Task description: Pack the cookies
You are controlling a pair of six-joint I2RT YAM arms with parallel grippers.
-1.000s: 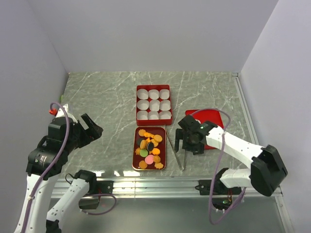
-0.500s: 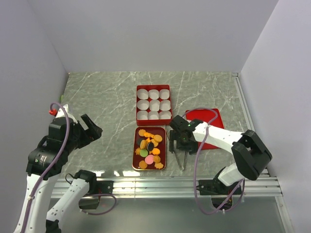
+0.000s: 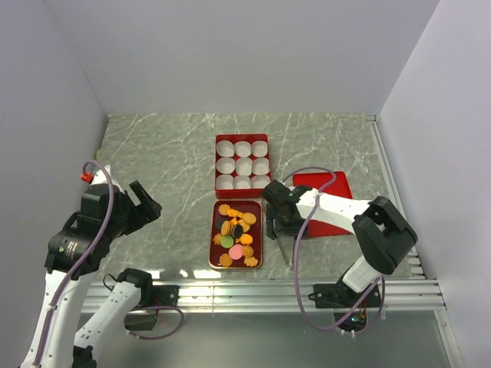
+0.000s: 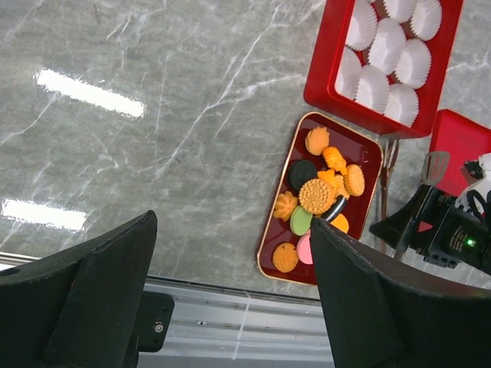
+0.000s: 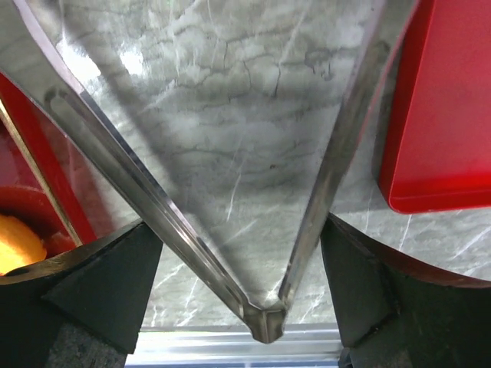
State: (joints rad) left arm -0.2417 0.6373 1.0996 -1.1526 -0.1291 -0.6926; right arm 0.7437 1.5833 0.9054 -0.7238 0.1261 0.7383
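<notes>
Within the last second the right gripper (image 3: 278, 222) has come down beside the red lid (image 3: 330, 205) and is now low at the tongs (image 3: 289, 257), just at 3 o'clock of the tray (image 3: 212, 239). I read this as the tool pickup: no cookie can be moved until the tongs are in hand.

The cookies (image 3: 236, 232) all lie heaped in that tray, at 6 o'clock of the red box (image 3: 242, 165), whose white paper cups hold nothing.

The top view hides the grasp under the wrist. The right wrist view shows it: the fingers (image 5: 100, 299) stand apart, straddling both spread arms of the tongs (image 5: 192, 253), not yet squeezed. The left gripper (image 3: 142, 203), at 9 o'clock of the tray, gapes wide and holds nothing
</notes>
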